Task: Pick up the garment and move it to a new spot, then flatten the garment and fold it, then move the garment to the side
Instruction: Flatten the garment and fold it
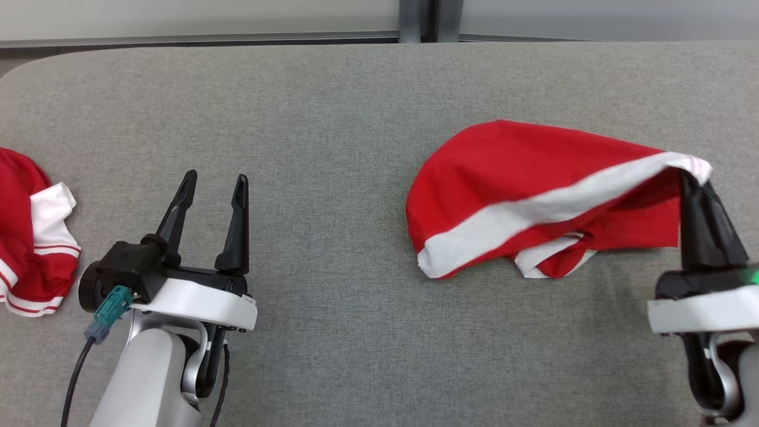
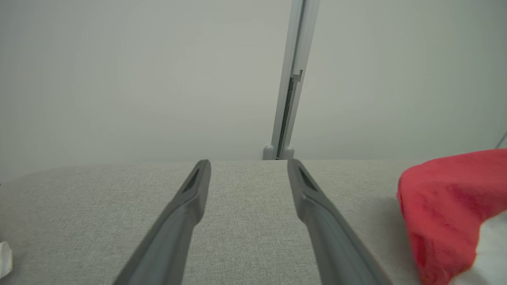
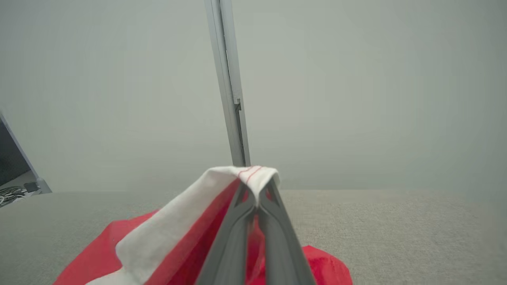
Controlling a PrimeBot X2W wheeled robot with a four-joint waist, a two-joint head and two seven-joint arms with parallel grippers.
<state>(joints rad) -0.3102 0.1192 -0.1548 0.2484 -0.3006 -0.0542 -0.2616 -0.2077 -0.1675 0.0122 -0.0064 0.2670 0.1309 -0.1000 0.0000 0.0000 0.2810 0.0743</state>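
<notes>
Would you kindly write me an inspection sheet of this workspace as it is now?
Surface: grey fabric-covered table.
Job's things: red garment with a white band, rumpled on the table's right side, one white-hemmed corner lifted.
Clutter: second red-and-white garment, crumpled at the left edge.
Grippers: left gripper open, holding nothing; right gripper shut on the garment's lifted corner.
Cables: black cable with a teal plug at the left wrist.
Surroundings: pale wall with a vertical metal post behind the table.
</notes>
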